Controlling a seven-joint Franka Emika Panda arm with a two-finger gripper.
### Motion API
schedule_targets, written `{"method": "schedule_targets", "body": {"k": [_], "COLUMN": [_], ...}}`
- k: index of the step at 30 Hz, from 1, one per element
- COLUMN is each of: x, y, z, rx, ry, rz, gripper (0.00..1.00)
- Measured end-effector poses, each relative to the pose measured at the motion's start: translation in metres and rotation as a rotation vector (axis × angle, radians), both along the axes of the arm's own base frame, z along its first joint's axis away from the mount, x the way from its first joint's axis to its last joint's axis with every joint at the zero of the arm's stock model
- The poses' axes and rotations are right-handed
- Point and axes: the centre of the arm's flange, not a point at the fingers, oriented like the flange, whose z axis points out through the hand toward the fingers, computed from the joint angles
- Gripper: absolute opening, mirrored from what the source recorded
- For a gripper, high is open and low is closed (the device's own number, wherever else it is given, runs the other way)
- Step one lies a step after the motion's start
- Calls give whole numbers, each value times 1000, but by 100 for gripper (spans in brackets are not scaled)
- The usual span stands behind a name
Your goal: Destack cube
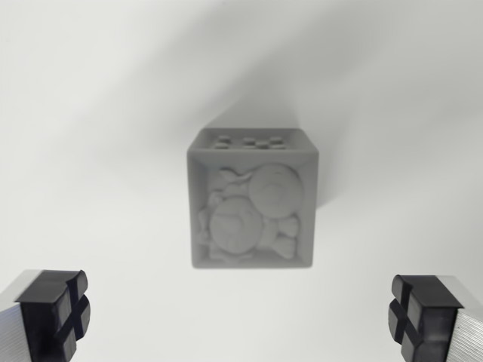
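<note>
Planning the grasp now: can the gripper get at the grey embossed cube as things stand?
Probably yes: the gripper is open, its black fingers apart wider than the grey embossed cube, nothing between them.

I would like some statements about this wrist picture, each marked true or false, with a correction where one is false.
1. The grey plastic cube with a relief picture on its face lies between the two fingertips. False: it sits higher in the picture, apart from both.
2. The gripper is open. True.
3. The gripper holds the cube. False: it holds nothing.
4. The black fingertip pads carry a cross-shaped groove. True.
5. The surface is dark wood. False: it is plain white.
</note>
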Motion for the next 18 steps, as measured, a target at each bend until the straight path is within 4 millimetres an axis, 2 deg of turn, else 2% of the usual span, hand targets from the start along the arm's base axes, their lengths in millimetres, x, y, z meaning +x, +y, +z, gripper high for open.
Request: {"method": "schedule_targets", "body": {"k": [18], "x": [-1], "y": [-1], "z": [79], "rx": [0], "ry": [-2], "rz": [0], "gripper": [100]}}
